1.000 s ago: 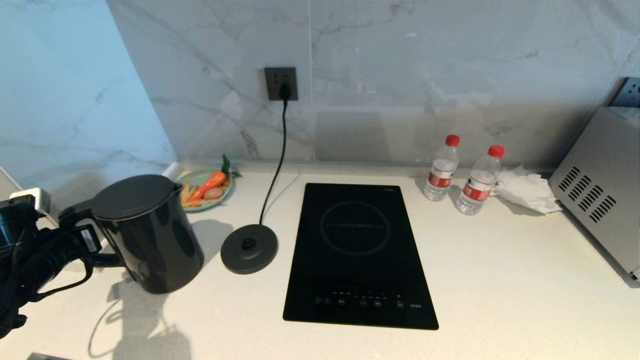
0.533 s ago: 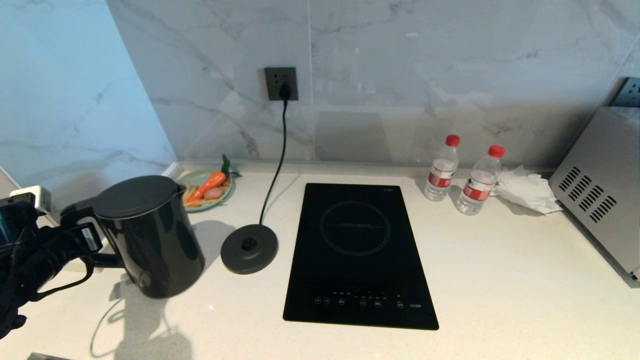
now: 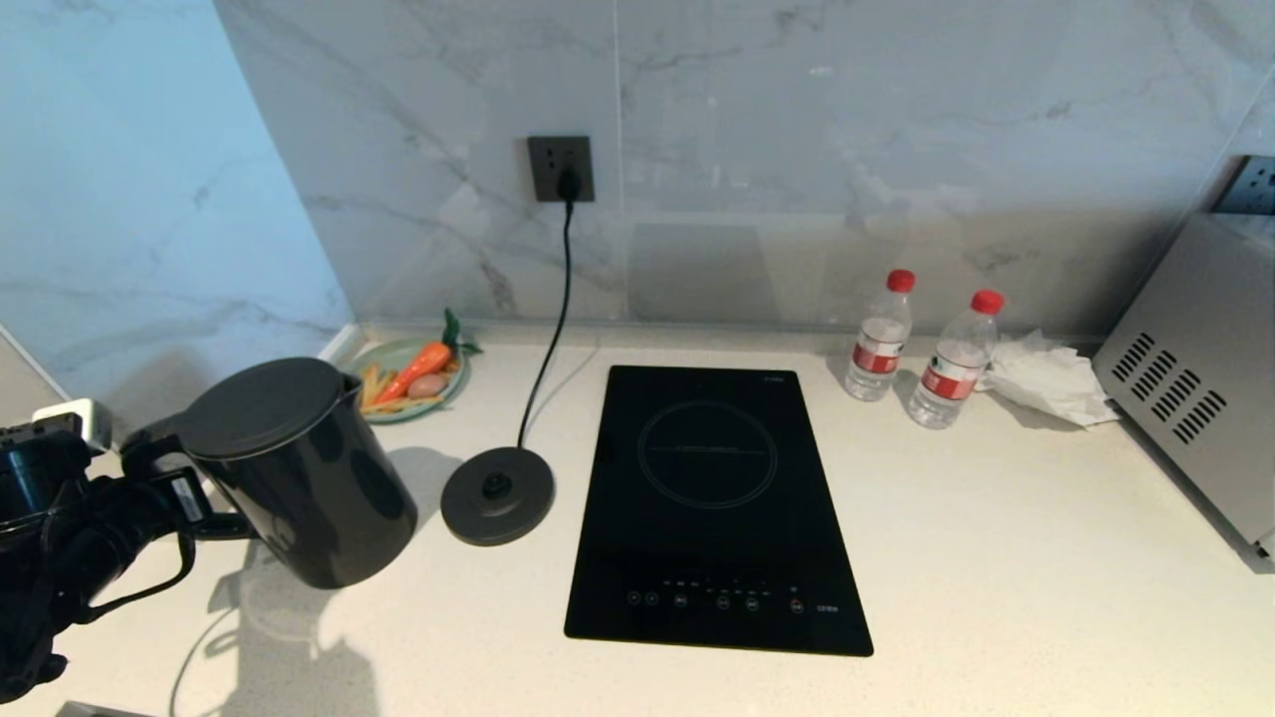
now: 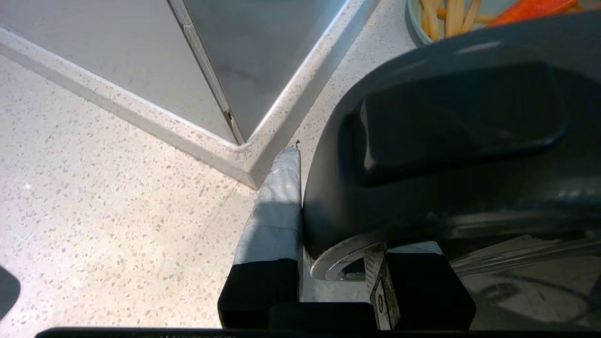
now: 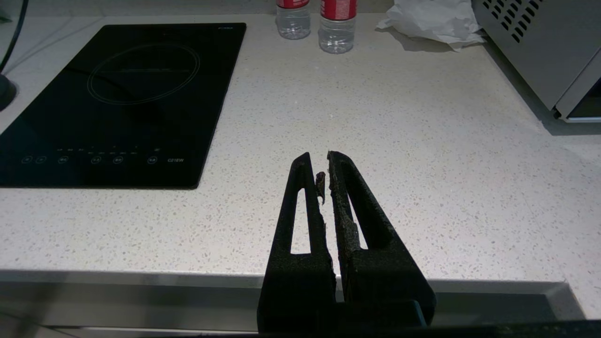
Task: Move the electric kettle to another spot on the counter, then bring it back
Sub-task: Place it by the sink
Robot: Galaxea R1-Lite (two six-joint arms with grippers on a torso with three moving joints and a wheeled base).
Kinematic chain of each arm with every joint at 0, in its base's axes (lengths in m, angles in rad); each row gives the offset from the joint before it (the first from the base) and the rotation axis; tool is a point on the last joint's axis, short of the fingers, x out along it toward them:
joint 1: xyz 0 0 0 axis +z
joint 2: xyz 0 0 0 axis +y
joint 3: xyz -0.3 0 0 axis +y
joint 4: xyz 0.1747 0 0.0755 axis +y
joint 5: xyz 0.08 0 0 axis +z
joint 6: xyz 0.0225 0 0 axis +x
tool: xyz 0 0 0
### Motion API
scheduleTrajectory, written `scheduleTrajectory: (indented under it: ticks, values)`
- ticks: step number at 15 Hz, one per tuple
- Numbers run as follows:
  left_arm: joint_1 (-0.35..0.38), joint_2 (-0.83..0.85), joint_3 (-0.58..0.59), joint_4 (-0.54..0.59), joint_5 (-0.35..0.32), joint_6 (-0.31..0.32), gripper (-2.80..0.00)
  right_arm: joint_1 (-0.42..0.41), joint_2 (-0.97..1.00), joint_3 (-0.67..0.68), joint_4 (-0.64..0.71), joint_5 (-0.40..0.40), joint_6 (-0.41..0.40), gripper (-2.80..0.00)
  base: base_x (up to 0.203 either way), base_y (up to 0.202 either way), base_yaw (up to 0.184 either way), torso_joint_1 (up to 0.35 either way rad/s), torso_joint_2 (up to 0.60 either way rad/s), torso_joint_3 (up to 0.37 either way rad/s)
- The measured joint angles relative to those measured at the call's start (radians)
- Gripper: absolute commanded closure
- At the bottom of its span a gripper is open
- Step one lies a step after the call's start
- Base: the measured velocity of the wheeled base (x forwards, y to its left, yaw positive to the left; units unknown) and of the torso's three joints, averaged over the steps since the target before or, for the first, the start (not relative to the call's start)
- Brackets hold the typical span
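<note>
Head view: left hand point(image 3: 164, 478) clamps the handle of the tilted electric kettle point(image 3: 299, 468), left of the base disc point(image 3: 497, 494), near the bench point(image 3: 996, 558) corner wall; open bench lies right of the one hob point(image 3: 717, 503); two bottles point(image 3: 881, 335) behind; right hand point(image 5: 326, 164) nearly closed, empty.

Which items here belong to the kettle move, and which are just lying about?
In the job: electric kettle, left pincer shut on its handle, counter.

Lying about: base disc, induction hob, two water bottles, plate of vegetables, crumpled tissue.
</note>
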Motion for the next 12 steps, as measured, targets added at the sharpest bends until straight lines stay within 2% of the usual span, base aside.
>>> scheduleTrajectory:
  ticks: [1, 4, 5, 12]
  values:
    - [0.000, 0.008, 0.003, -0.036, 0.000, 0.000, 0.00, 0.000, 0.000, 0.000, 0.000, 0.001, 0.000, 0.00, 0.000, 0.000, 0.000, 0.000, 0.00, 0.000]
    - [-0.006, 0.018, 0.003, -0.052, 0.004, 0.001, 0.00, 0.000, 0.000, 0.000, 0.001, 0.000, 0.000, 0.00, 0.000, 0.000, 0.000, 0.000, 0.00, 0.000]
    - [-0.008, 0.018, 0.005, -0.053, 0.004, 0.001, -2.80, 0.000, 0.000, 0.000, 0.001, 0.000, -0.001, 0.00, 0.000, 0.000, 0.000, 0.000, 0.00, 0.000]
    - [-0.003, 0.018, 0.014, -0.054, 0.001, 0.002, -2.80, 0.000, 0.000, 0.000, 0.001, 0.000, 0.000, 0.00, 0.000, 0.000, 0.000, 0.000, 0.00, 0.000]
